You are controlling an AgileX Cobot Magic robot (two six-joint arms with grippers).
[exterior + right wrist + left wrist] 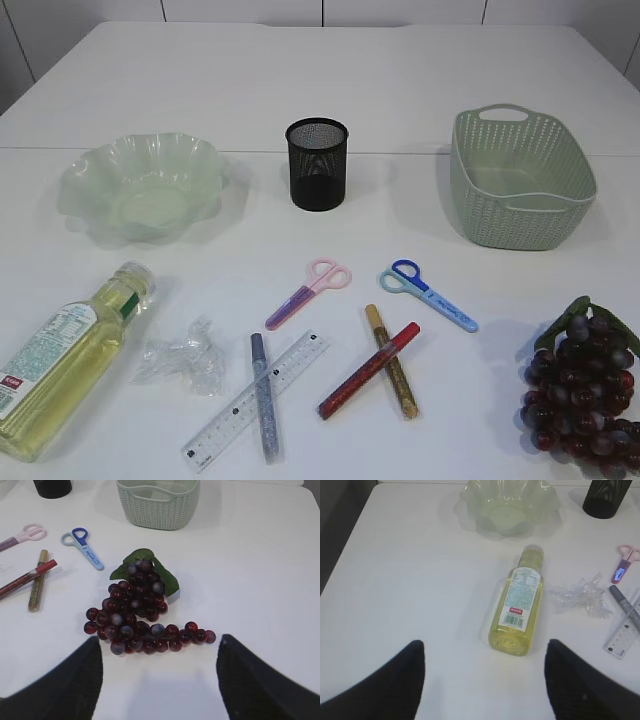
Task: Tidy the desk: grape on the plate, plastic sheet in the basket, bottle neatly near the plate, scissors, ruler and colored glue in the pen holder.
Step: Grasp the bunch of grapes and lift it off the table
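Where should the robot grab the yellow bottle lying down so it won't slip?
Probably from above, around the middle of the bottle, hand fingers across its narrow width. It lies flat on its side with bare table both sides; the cap end tapers, so it is less secure.

My white table point(400, 70), with everything lying loose on it.

At the back I see the pale green plate point(140, 185), black mesh pen holder point(317, 163) and green basket point(520, 180) in a row. Nearer me, the bottle point(65, 360) lies on its side at the left, crumpled plastic sheet point(185, 360) just beside it; then the ruler point(255, 400) crossed by a grey glue pen point(263, 395), pink scissors point(310, 290), crossed red glue pen point(368, 370) and gold glue pen point(392, 363), blue scissors point(428, 295), and the grape point(585, 390) at right.
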